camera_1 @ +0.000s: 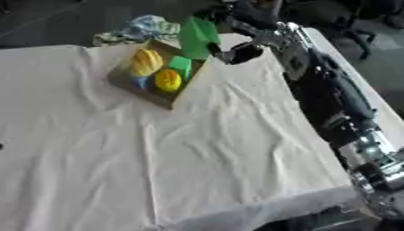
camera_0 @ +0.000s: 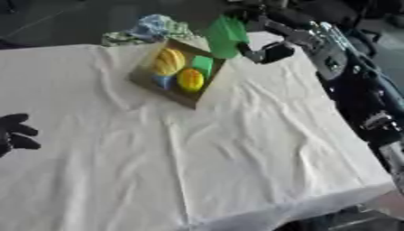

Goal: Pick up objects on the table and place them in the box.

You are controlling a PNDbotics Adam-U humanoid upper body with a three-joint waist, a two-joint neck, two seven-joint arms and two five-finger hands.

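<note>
A shallow cardboard box [camera_0: 150, 77] sits at the far middle of the white-clothed table. Inside lie a striped yellow fruit [camera_0: 168, 61], a yellow-orange fruit [camera_0: 190, 80], a small blue thing [camera_0: 163, 81] and a green block [camera_0: 203, 64]. My right arm reaches in from the right, and my right hand [camera_0: 267, 52] holds a green cup-shaped object [camera_0: 225, 36] tilted above the box's far right corner. At the left edge my left hand [camera_0: 16, 133] hovers with its fingers spread and holds nothing.
A crumpled blue and patterned cloth [camera_0: 150, 28] lies just behind the box at the table's far edge. The white tablecloth [camera_0: 236, 149] is wrinkled across the middle and front. My right arm [camera_1: 331, 94] runs along the table's right side.
</note>
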